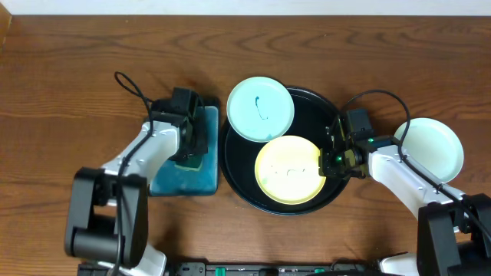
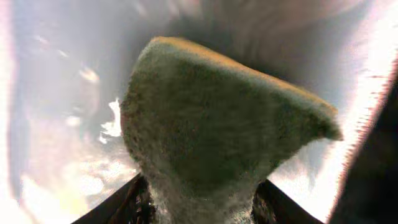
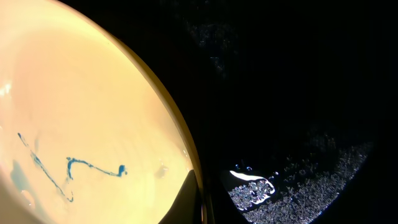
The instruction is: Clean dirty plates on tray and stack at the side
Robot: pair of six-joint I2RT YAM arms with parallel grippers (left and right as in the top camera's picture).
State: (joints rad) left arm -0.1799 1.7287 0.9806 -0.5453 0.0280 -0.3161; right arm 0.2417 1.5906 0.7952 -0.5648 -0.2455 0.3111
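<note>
Yellow plate (image 1: 288, 170) lies in the black tray (image 1: 322, 115). A smeared mint plate (image 1: 261, 107) overlaps the tray's far-left rim, and another mint plate (image 1: 433, 146) sits on the table (image 1: 77, 46) to the right. The right gripper (image 1: 328, 162) pinches the yellow plate's right rim, while the left gripper (image 1: 188, 149) clasps a sponge (image 2: 217, 143) over the water basin (image 1: 173, 184).

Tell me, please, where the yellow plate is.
In the overhead view the yellow plate lies inside the black tray, nearer the robot than the smeared mint plate, with the right end effector at its right rim.
</note>
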